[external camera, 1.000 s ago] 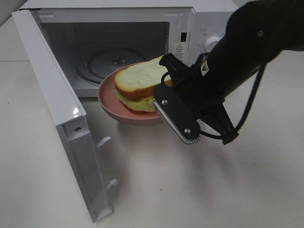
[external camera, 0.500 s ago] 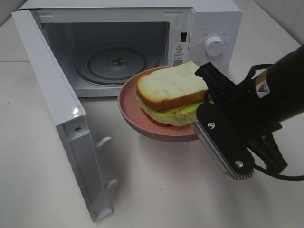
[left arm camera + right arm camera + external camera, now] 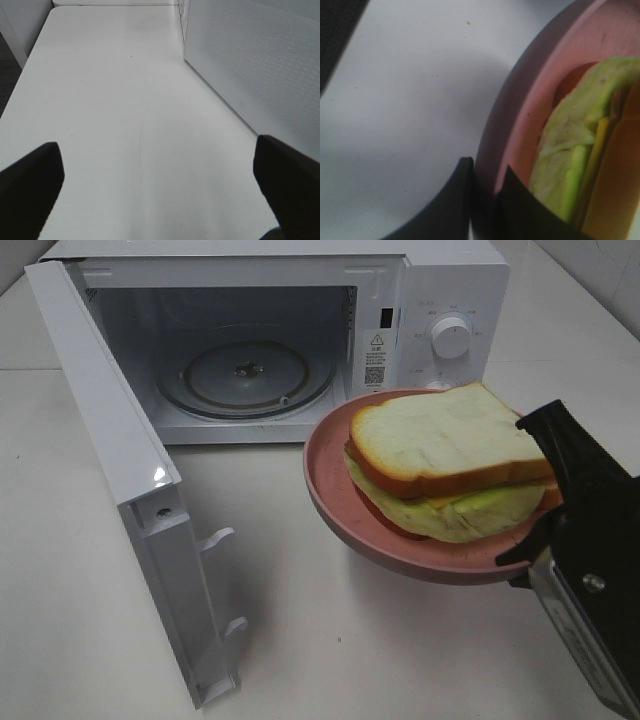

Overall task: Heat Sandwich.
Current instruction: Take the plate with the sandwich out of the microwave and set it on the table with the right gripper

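Observation:
The sandwich, pale bread over green and reddish filling, lies on a round pink plate held in the air in front of the microwave's control panel. My right gripper is shut on the plate's rim at the lower right of the exterior view. The right wrist view shows the right gripper with one finger on each side of the plate rim, the sandwich just beyond. My left gripper is open over bare table, holding nothing.
The white microwave stands at the back with its door swung wide open to the left and a glass turntable inside. In the left wrist view the microwave's open door runs alongside the left gripper.
My right gripper has carried the plate and sandwich rightward and toward the table's front, away from the microwave opening. The left gripper has not visibly changed.

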`<state>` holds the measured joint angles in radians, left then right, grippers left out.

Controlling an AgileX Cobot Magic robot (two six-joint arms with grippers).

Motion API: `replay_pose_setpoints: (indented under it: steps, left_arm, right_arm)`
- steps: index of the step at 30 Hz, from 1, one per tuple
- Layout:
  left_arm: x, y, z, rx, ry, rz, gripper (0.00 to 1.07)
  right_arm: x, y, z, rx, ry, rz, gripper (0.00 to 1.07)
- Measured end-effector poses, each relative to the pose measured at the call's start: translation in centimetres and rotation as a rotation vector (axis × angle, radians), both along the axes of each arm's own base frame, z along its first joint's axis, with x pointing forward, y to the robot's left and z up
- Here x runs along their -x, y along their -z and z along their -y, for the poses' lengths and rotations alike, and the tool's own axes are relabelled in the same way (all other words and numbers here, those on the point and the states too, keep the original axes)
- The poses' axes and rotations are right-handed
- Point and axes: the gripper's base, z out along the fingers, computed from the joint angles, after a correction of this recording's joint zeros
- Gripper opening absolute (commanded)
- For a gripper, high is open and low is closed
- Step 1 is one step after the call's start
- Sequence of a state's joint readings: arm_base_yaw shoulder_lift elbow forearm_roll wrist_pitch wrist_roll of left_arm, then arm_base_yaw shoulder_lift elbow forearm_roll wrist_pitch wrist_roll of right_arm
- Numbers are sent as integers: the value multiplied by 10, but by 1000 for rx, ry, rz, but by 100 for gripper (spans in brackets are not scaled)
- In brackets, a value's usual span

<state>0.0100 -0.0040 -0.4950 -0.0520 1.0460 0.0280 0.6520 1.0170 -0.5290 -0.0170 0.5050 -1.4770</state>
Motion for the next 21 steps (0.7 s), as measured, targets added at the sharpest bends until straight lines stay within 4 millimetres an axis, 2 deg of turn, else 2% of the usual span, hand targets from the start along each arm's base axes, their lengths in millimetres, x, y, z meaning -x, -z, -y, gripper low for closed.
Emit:
replay_pose_setpoints:
  steps: [7, 13, 21]
  left_arm:
    - [0, 0, 0, 0, 0, 0, 98]
    - [0, 0, 0, 0, 0, 0, 98]
    - [0, 0, 0, 0, 0, 0, 98]
  right_arm:
    - [21, 0, 17, -16, 53, -18, 0]
    - [26, -4, 27, 5, 128, -4, 0]
    - [25, -8, 41, -6, 372, 10, 0]
